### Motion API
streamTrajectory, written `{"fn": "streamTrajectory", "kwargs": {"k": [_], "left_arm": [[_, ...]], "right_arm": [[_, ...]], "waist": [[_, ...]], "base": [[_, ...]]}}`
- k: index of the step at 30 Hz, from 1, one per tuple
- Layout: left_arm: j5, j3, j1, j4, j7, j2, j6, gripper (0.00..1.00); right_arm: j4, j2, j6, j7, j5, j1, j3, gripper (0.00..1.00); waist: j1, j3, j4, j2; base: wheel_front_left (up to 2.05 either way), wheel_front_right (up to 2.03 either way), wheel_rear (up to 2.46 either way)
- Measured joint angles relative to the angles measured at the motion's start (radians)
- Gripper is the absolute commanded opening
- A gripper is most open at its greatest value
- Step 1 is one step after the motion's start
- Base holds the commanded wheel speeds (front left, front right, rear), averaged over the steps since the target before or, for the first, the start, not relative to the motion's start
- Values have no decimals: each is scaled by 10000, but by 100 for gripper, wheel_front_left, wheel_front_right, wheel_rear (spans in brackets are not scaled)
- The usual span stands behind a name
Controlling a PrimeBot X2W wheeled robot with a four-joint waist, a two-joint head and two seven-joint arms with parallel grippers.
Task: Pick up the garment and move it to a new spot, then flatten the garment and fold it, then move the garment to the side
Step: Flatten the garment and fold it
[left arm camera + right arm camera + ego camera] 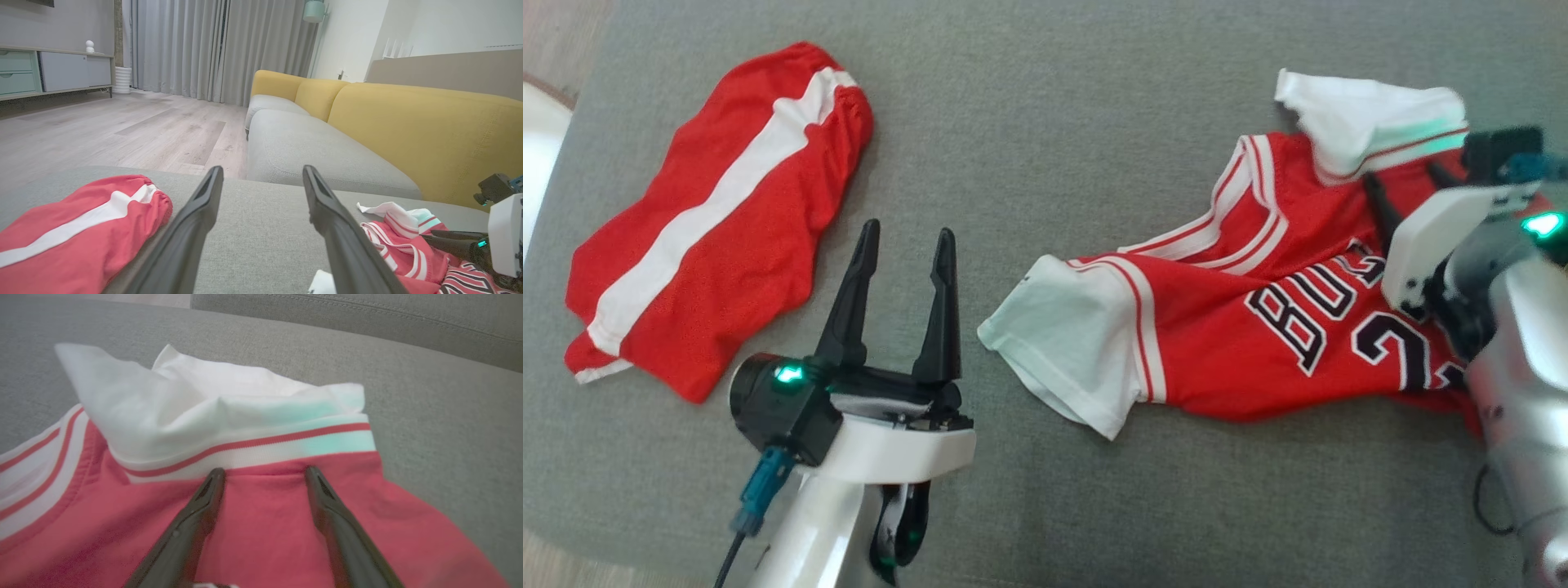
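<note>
Right gripper (265, 471): jaws spread wide, nothing clamped between them.
Right fingertips (214, 482): low over the red cloth, just short of the striped band of a white sleeve. They may be touching the fabric, but the wrist view is too close to tell.
Left gripper (909, 230): jaws also fully apart and empty, fingers pointing away from the robot.
Under left gripper: bare grey fabric in the gap between the two garments; the fingers touch neither.
Jersey (1241, 327): red with white sleeves, striped trim and dark lettering. It lies rumpled on the right part of the cushion, and its right end runs under the right arm.
Near sleeve (1062, 343): spread fairly flat, the part of the jersey closest to the left gripper, just to the right of its fingers.
Far sleeve (1372, 114): bunched and pushed up at the jersey's far edge, just beyond the right fingertips.
Shorts (719, 220): red with a white stripe, on the left part of the cushion, well apart from the jersey.
Cushion (1054, 122): grey, broad, carrying both garments.
Sofa (408, 122): yellow back and grey seats, beyond the cushion in the left wrist view.
Floor (102, 134): pale wood, left of the sofa.
Curtains (204, 45): grey, hanging at the far wall.
</note>
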Motion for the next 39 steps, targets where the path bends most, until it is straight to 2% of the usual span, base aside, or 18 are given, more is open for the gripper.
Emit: {"fn": "streamTrajectory", "kwargs": {"k": [6,7,8,17,25,33,34,35,36,39], "left_arm": [[-140,-67,-110,0,0,-4,82,100],[-142,-82,-118,0,0,-4,82,100],[-142,-105,-140,2,0,-4,84,100],[-355,-339,-389,-4,0,-10,167,100],[-583,-437,-468,-52,0,-13,245,100],[-763,-554,-527,-88,0,-15,267,100],[-765,-594,-569,-100,0,-15,268,100],[-800,-621,-628,-104,0,-15,270,100],[-859,-627,-670,-111,0,-17,288,100],[-869,-627,-697,-113,0,-25,370,100]], "right_arm": [[884,-249,0,17,84,-955,144,100],[986,-278,0,17,84,-1049,203,87],[1066,-322,0,15,86,-1141,265,0],[1755,-456,2,-922,-90,-1871,447,0],[2067,-493,2,-2125,-562,-4257,163,0],[2984,-602,2,-2874,-1304,-5516,811,0],[3099,-658,2,-2997,-1471,-5647,871,8],[3206,-711,2,-3141,-1649,-5780,888,94],[3344,-736,2,-3202,-1774,-5915,863,100],[3950,-644,2,-3074,-1852,-6149,869,100]], "waist": [[0,333,281,0],[0,361,308,0],[0,382,334,0],[1,458,648,0],[2,729,1199,0],[0,1032,1729,0],[0,1079,1772,0],[1,1122,1808,0],[1,1155,1832,0],[1,1144,1809,0]], "base": [[0,0,0],[0,0,0],[0,0,0],[0,0,0],[0,0,0],[0,0,0],[0,0,0],[0,0,0],[0,0,0],[0,0,0]]}}
